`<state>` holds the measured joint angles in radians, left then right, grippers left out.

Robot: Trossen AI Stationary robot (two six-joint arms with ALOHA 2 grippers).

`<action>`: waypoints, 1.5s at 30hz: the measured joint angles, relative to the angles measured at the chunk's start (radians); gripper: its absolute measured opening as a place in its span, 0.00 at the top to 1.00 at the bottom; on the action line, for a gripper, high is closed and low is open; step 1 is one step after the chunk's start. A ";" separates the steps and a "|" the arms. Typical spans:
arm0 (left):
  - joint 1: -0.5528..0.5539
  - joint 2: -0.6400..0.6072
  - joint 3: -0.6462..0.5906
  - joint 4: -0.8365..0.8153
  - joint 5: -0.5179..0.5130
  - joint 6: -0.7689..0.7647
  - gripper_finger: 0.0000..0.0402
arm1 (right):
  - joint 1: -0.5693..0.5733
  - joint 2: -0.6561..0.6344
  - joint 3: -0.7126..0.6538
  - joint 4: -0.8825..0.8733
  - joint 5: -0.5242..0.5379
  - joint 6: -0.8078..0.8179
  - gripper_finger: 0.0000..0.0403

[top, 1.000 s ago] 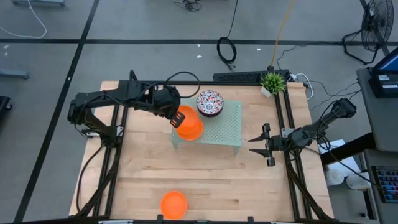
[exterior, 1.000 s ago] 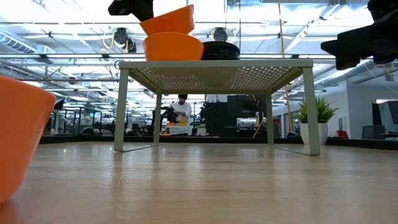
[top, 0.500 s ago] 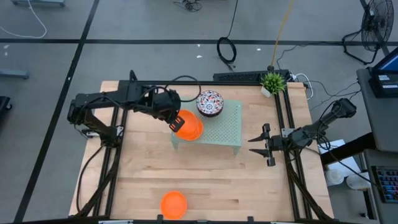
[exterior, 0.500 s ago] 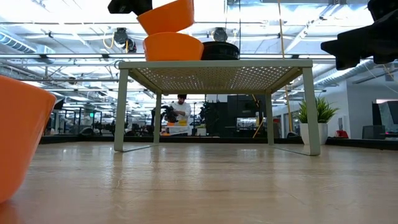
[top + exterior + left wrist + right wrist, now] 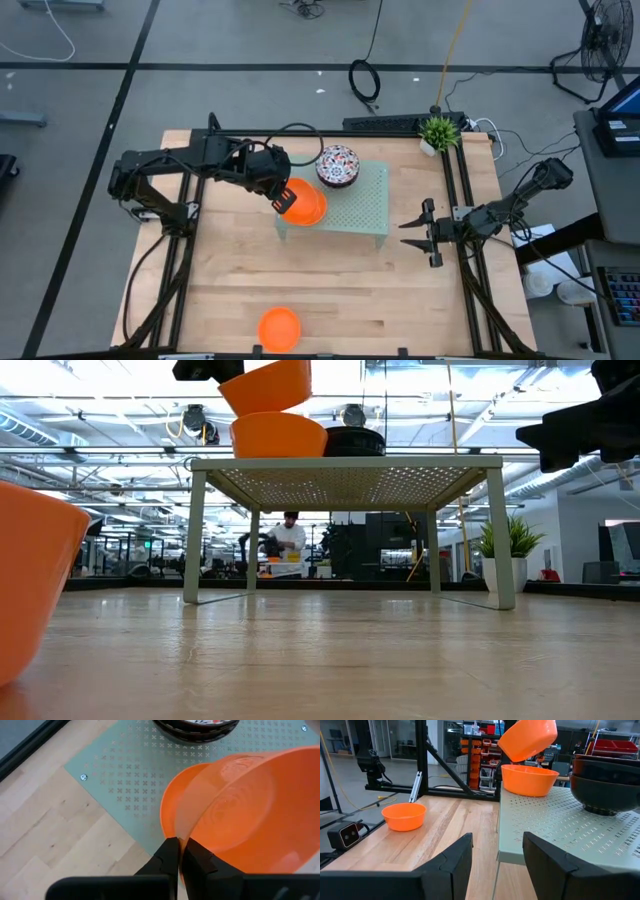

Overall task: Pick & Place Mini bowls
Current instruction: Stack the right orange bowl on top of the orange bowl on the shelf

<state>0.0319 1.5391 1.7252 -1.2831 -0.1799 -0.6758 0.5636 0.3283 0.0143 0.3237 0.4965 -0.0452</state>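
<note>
High view: an orange bowl point(image 5: 300, 199) is clamped by the left claw point(image 5: 283, 197) over the rack point(image 5: 365, 205) edge (frame centre); the right claw point(image 5: 412, 233) is held apart.

Robotics lab: open hall, shelving point(image 5: 485, 755).

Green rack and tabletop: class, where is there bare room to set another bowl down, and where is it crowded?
On the rack, the half nearer the right gripper is bare. Its other end is crowded: the floral bowls, an orange bowl, and the left gripper holding a second orange bowl tilted above it. The table is bare between the rack and the lone orange bowl.
</note>
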 joint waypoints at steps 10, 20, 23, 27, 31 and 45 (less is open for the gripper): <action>0.000 0.000 0.000 0.000 -0.005 0.000 0.96 | 0.000 0.000 0.000 0.000 0.000 0.000 0.60; 0.000 0.000 -0.008 0.012 -0.050 -0.003 0.95 | 0.000 0.000 0.000 0.000 0.000 0.000 0.60; 0.002 -0.001 -0.038 0.020 -0.050 0.001 0.98 | 0.000 0.000 0.000 0.000 0.000 0.000 0.60; 0.016 0.000 -0.067 0.029 -0.049 0.013 0.97 | 0.000 0.000 0.000 0.000 0.000 0.000 0.60; 0.030 0.000 -0.074 0.035 -0.049 0.015 0.92 | 0.000 0.000 0.000 0.000 0.000 0.000 0.60; 0.033 0.000 -0.074 0.085 -0.047 0.046 0.90 | 0.000 0.000 0.000 0.000 0.000 0.000 0.60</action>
<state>0.0650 1.5387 1.6508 -1.1984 -0.2274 -0.6300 0.5636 0.3286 0.0143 0.3233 0.4965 -0.0452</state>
